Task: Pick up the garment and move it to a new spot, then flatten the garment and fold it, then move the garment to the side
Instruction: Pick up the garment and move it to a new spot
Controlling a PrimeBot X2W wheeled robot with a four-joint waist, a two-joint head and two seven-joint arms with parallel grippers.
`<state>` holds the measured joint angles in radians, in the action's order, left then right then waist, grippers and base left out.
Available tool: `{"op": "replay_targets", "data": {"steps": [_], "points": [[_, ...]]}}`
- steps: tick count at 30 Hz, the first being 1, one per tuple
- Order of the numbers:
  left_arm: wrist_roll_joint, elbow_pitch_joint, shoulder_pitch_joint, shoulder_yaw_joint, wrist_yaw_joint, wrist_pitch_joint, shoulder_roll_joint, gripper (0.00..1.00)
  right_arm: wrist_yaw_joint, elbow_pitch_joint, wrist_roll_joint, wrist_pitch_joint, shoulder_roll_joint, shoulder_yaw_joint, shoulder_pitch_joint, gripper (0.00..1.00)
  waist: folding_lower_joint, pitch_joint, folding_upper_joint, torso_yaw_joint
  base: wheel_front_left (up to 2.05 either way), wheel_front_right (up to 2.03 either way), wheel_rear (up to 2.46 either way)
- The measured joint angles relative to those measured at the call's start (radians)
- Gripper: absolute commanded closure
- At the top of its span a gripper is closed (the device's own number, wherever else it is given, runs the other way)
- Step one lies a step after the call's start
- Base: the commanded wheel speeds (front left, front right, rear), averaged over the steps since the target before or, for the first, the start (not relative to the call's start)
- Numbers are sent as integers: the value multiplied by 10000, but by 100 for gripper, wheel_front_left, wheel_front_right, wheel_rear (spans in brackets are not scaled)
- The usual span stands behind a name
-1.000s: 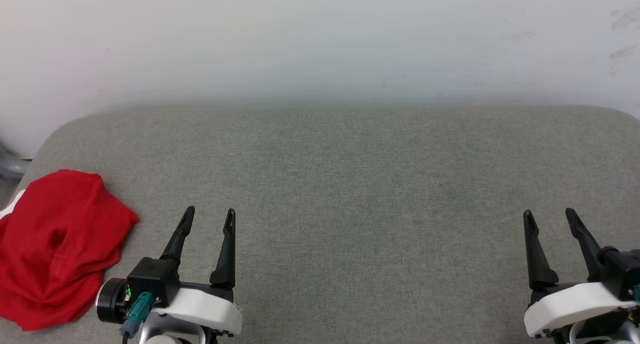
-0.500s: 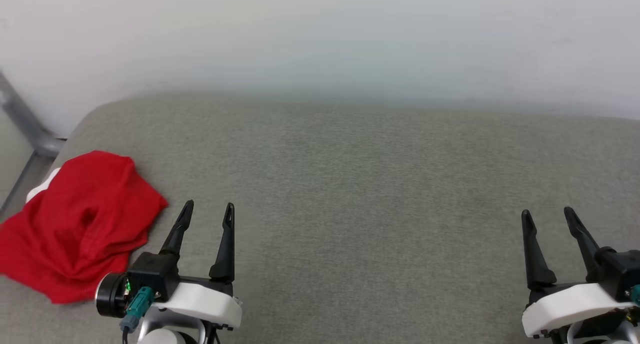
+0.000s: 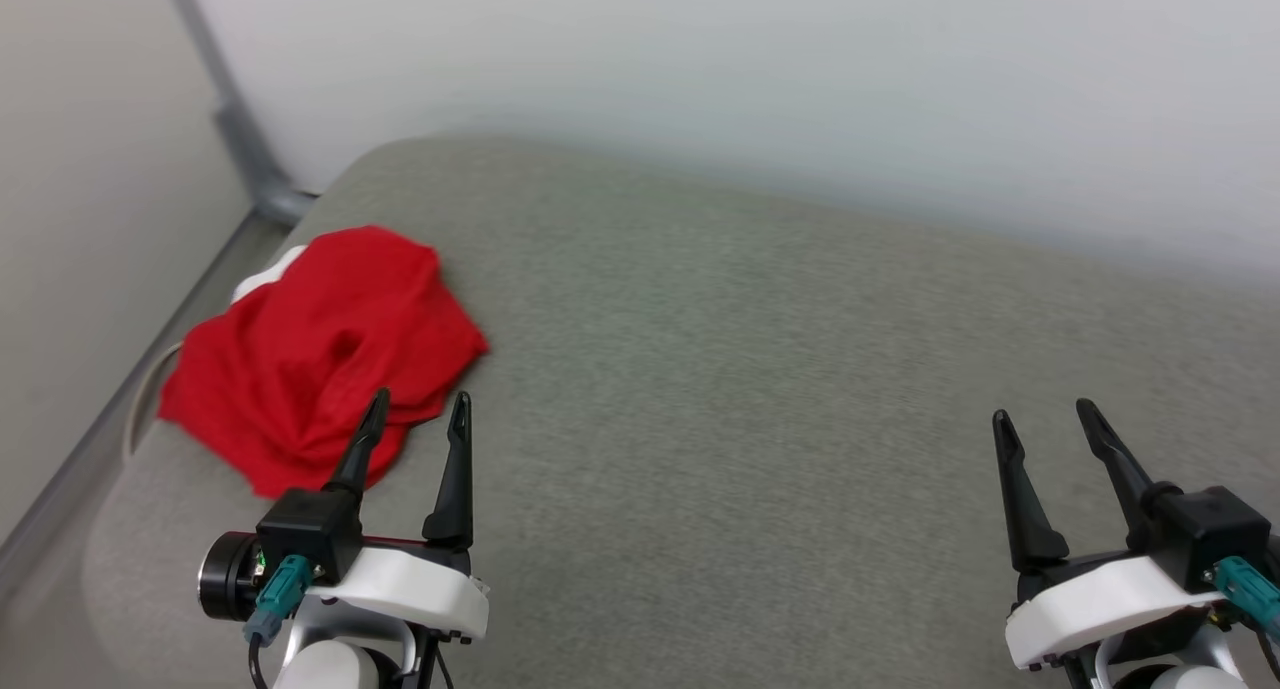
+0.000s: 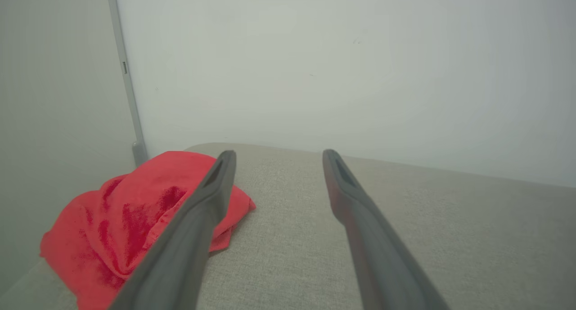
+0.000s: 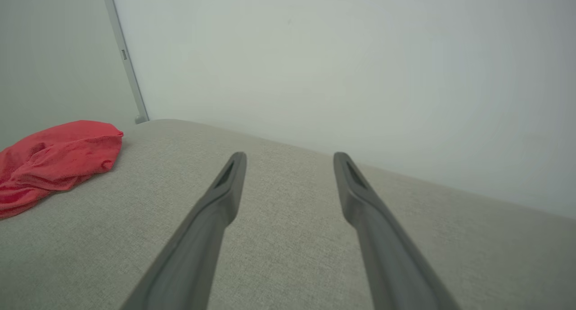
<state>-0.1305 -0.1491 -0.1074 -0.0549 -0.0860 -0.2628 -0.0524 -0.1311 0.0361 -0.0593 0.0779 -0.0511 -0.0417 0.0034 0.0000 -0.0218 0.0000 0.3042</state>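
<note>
The garment (image 3: 320, 354) lies crumpled in a red heap near the left end of a grey cushioned surface (image 3: 760, 369), with a bit of white fabric at its far edge. My left gripper (image 3: 417, 409) stands open at the heap's near right edge, nothing between its fingers. In the left wrist view the garment (image 4: 135, 215) lies left of and behind the left finger, and the left gripper (image 4: 276, 155) stands open over bare cushion. My right gripper (image 3: 1040, 419) is open far to the right. From the right wrist the garment (image 5: 54, 159) is far left of the open right gripper (image 5: 290, 157).
A pale wall (image 3: 750, 89) runs behind the cushion. A grey metal post (image 3: 235, 119) stands at the back left corner, beside another wall. The cushion's left edge (image 3: 130, 489) drops off close to the garment. Bare grey cushion stretches between the two grippers.
The head camera has swung left, so the garment and the left corner post sit further into the picture. Both grippers stay open; neither has taken hold of anything.
</note>
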Motion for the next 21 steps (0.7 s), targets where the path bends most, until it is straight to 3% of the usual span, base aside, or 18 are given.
{"op": "replay_targets", "data": {"steps": [13, 21], "points": [[46, -69, -11, 56, 113, -2, 10, 0, -2, 63, -21, 73, 0, 378, -238, 0, 0, -75, 0, 2012, 0, 0, 0], [31, 167, 72, 282, 249, -2, 12, 0, -4, -38, -8, 56, 4, 830, -636, 0, 0, -221, 0, 2332, 0, 0, 0]]}}
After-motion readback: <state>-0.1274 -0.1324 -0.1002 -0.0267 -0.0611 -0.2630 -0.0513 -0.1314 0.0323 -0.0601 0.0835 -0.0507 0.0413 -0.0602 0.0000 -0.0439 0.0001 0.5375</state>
